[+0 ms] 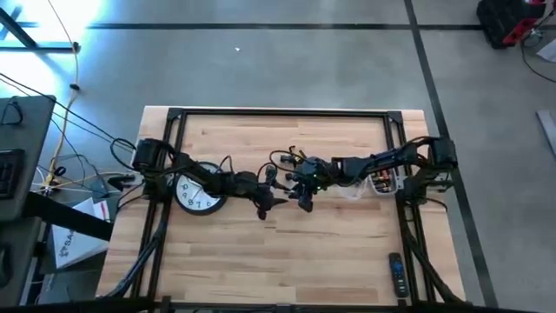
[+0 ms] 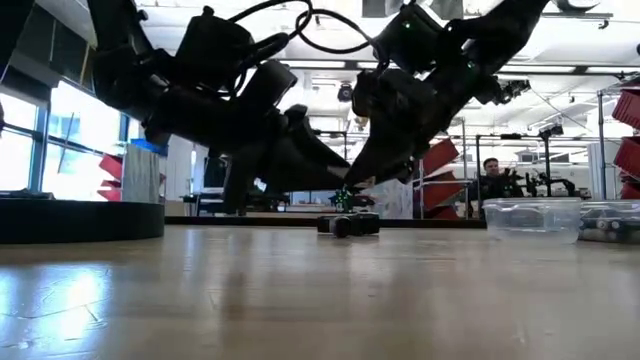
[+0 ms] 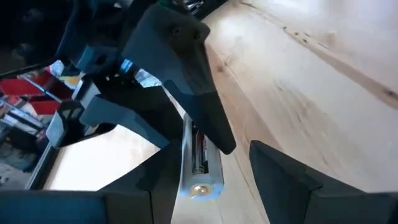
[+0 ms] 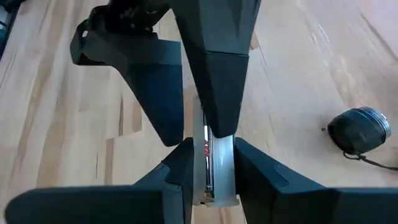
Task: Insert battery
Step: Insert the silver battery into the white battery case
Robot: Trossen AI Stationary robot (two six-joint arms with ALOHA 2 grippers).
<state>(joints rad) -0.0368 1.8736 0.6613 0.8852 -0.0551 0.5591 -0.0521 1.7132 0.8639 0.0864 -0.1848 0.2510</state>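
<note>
1. Two grippers meet above the middle of the wooden table (image 1: 261,261). The left gripper (image 1: 268,207) reaches in from over a wall clock (image 1: 198,193), and the right gripper (image 1: 302,198) comes from the opposite side.
2. The right gripper's fingers (image 4: 180,171) are drawn narrow, clamped on both sides of a white battery holder (image 4: 222,163).
3. A battery (image 4: 206,149) with red marking lies lengthwise in the holder's open slot; its metal end shows in the left wrist view.
4. The left gripper's fingers (image 3: 280,177) are spread wide with the holder between them. In the right wrist view one of them lies over the holder's far end; contact cannot be told.
5. A round dark object (image 4: 359,129) with a thin cord lies on the table near the grippers.
6. A clear container (image 1: 382,181) of batteries sits beneath the right arm.
7. A remote control (image 1: 396,274) lies well apart, near the table's front edge on the right.
</note>
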